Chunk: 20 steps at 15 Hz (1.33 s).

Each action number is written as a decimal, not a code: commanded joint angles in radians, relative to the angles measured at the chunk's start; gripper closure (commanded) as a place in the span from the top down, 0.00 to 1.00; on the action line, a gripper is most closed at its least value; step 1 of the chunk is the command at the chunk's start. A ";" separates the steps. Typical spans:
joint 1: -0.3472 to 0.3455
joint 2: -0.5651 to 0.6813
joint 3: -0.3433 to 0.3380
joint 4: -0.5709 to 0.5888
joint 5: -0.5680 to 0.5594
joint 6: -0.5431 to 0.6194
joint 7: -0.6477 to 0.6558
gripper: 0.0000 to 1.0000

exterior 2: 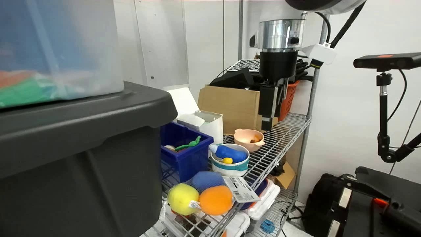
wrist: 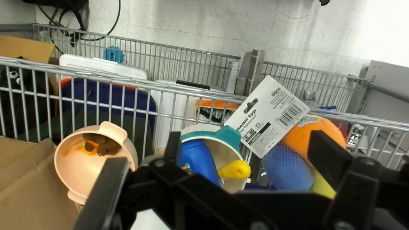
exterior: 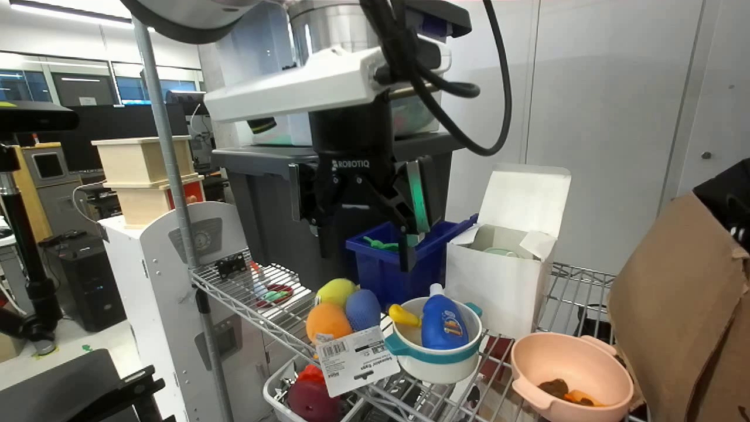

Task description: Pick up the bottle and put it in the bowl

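1. in an exterior view, the gripper [exterior: 364,247] is being held above the wire shelf [exterior: 252,313], pointed toward six o'clock; its fingers [exterior: 408,253] are being held well parted, unclenched.
2. in the same view, the bottle [exterior: 443,325] is being cradled, tilted, inside the white bowl [exterior: 439,372], its white cap [exterior: 436,289] being aimed toward twelve o'clock; a yellow piece [exterior: 404,316] is being seated beside it, toward nine o'clock.
3. the orange-tan bowl [exterior: 551,357] is being seen apart from the white bowl, at about three o'clock from it; brown and orange pieces [exterior: 554,387] are being held in it.
4. from the white bowl, a blue bin [exterior: 387,275] is being seen at eleven o'clock and an opened white box [exterior: 492,287] at one o'clock.
5. in an exterior view, the bottle [exterior 2: 230,153] is being seen with its cap turned toward nine o'clock; the gripper is being shown at two o'clock from it, and netted balls [exterior 2: 215,199] at seven o'clock from the white bowl.
6. there, the orange-tan bowl is being seen past the white bowl, at one o'clock, with a cardboard box [exterior 2: 227,105] toward eleven o'clock from it.
7. in the wrist view, the bottle is being partly covered by the gripper; the orange-tan bowl is being seen at nine o'clock from it, a printed card [wrist: 268,118] at two o'clock.
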 commanded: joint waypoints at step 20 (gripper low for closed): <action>-0.051 0.104 0.066 0.128 0.057 -0.071 -0.036 1.00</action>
